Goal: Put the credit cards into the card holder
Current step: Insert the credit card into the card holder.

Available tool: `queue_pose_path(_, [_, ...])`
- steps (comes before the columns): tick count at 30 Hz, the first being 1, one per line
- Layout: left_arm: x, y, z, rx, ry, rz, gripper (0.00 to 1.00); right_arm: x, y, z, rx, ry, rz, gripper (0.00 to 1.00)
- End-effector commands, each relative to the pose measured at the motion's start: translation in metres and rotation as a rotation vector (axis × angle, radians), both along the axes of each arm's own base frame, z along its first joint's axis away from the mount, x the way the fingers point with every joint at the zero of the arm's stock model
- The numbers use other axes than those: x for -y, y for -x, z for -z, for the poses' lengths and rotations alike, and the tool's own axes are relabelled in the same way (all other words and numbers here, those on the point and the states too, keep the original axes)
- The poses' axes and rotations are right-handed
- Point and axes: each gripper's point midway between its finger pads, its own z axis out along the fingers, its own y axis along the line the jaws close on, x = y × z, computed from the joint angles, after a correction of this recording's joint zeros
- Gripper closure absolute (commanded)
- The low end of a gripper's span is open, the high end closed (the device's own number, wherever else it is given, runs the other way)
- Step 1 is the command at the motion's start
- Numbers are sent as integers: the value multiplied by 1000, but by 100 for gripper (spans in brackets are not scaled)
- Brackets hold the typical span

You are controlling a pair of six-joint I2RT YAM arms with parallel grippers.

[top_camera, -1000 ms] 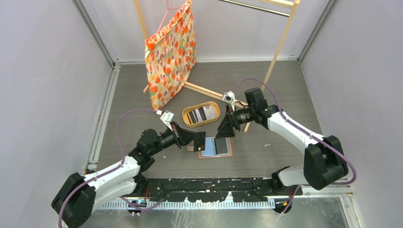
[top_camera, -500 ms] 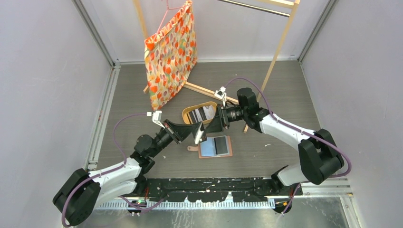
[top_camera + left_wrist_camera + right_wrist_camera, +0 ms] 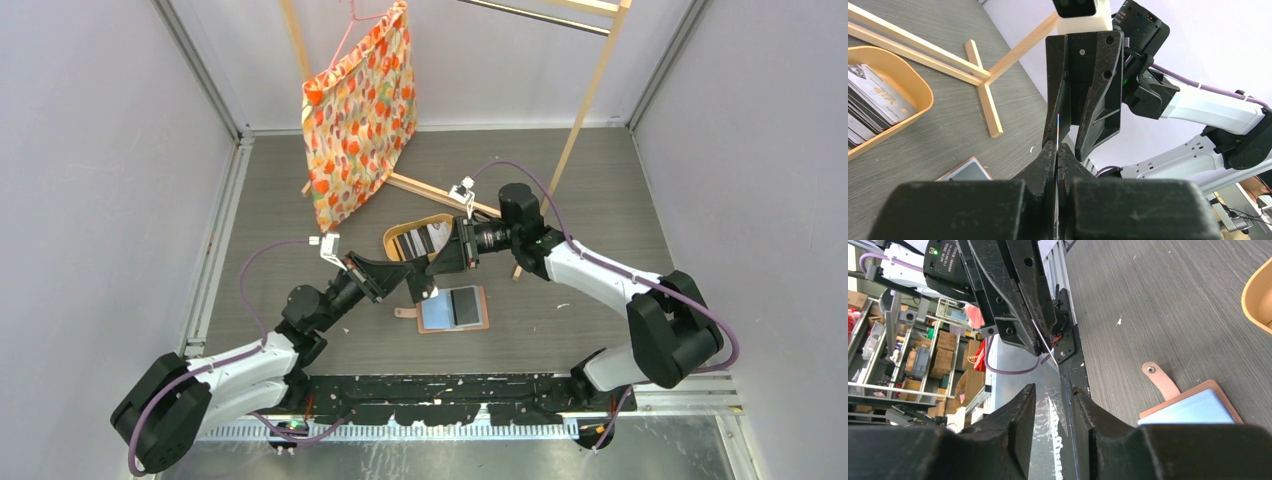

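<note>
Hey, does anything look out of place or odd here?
Nothing spilled or damaged. One card is in midair, pinched edge-on by the left gripper, with the right gripper's open jaws around it.

tray (image 3: pixel 390 243) behind card holder (image 3: pixel 455 308), bare table (image 3: pixel 575 320) right

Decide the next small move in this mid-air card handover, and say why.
Probably close the right hand fully on the card. Its jaws straddle the card's free edge but stand apart, while the left hand is shut on the opposite edge.
</note>
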Motion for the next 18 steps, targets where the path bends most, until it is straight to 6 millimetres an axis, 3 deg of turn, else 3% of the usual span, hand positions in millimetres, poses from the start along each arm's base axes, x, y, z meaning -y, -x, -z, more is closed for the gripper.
queue_pose_path(1, [2, -1, -34, 77, 73, -4, 100, -6, 4, -17, 27, -47, -41, 66])
queue_pose_path(6, [4, -1, -33, 73, 72, 0, 99, -7, 6, -16, 20, -48, -57, 78])
queue_pose_path(11, [5, -2, -28, 60, 64, 1, 99, -7, 11, -16, 30, -53, -94, 98])
queue_pose_path(15, [4, -3, -21, 38, 45, -1, 95, -3, 14, -11, 75, -25, -119, 99])
queue_pose_path(18, [2, -3, -12, 9, 7, -12, 82, 3, 14, -5, 105, -3, -126, 99])
